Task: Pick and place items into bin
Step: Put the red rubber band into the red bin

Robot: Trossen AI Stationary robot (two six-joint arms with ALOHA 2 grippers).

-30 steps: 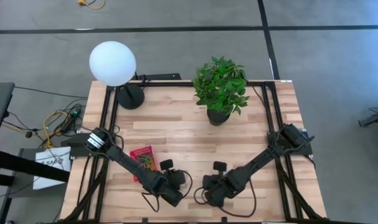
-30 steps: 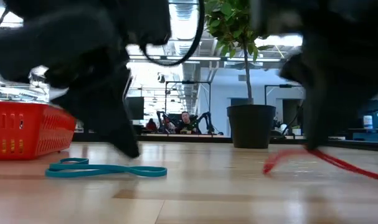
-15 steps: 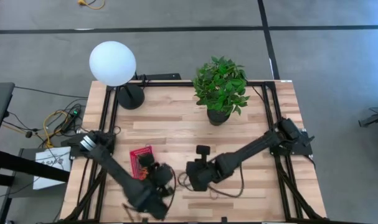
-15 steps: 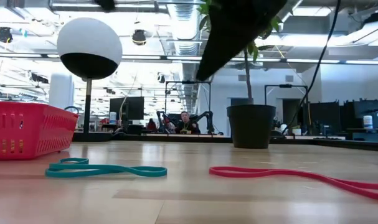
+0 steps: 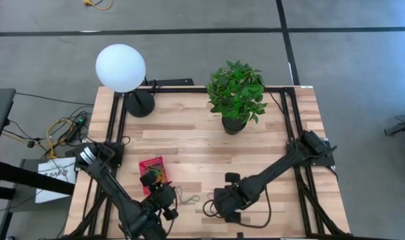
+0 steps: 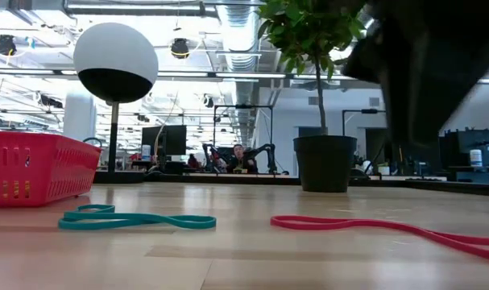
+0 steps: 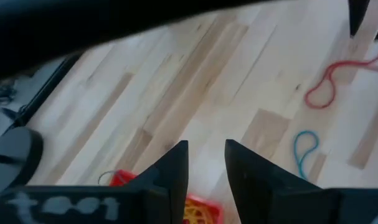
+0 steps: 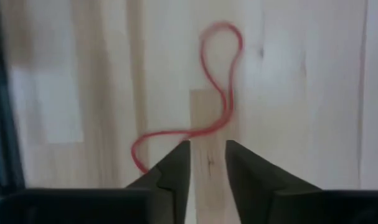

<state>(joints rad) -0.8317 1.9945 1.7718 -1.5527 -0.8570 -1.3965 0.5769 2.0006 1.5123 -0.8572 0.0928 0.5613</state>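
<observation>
The red mesh bin (image 5: 151,168) (image 6: 35,165) sits left of the table's middle, with yellow loops inside it in the left wrist view (image 7: 198,210). A teal loop (image 6: 135,219) (image 7: 306,152) and a red loop (image 6: 373,225) (image 8: 221,93) lie flat on the wood near the front edge. My left gripper (image 5: 159,190) (image 7: 206,155) hovers by the bin's near end, narrowly open and empty. My right gripper (image 5: 221,203) (image 8: 207,155) hangs above the red loop, narrowly open and clear of it.
A potted plant (image 5: 235,97) (image 6: 325,161) stands at the far middle and a white globe lamp (image 5: 122,67) (image 6: 115,60) at the far left corner. Bare wood lies between them and the loops. A person (image 6: 240,159) sits far beyond the table.
One second ago both grippers were low at the loops, and one end of the red loop was raised at my right gripper. The red loop now lies flat. My right gripper rose, swung left, then came back right. My left gripper rose and moved left toward the bin.
</observation>
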